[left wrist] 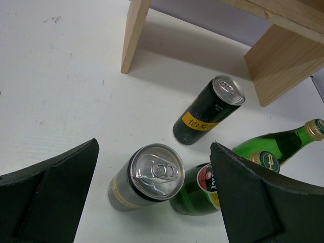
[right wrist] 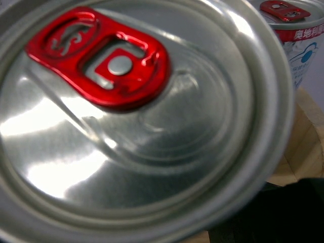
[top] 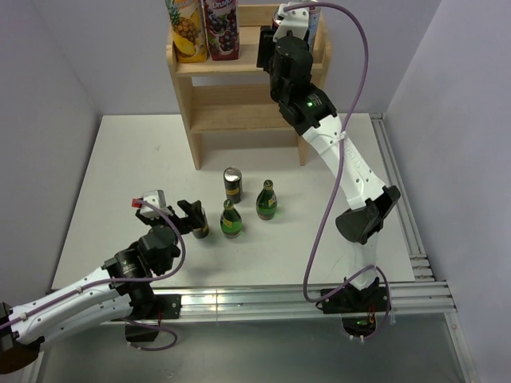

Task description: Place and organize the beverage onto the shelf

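Note:
The light-wood stepped shelf [top: 239, 104] stands at the back. My right gripper [top: 271, 41] is at the right of the shelf's top tier, shut on a silver can with a red tab [right wrist: 121, 111]. That can fills the right wrist view and hides most of the fingers. A second red-tab can [right wrist: 288, 15] stands just behind it. My left gripper [top: 192, 217] is open, its fingers in the air, higher than a grey can [left wrist: 152, 174] standing on the table.
Two juice cartons [top: 204, 28] stand on the left of the top tier. On the table are a black can with a yellow label [left wrist: 207, 111] [top: 232, 184] and two green bottles [top: 267, 199] [top: 231, 219]; the nearer bottle [left wrist: 202, 187] stands just to the right of the grey can.

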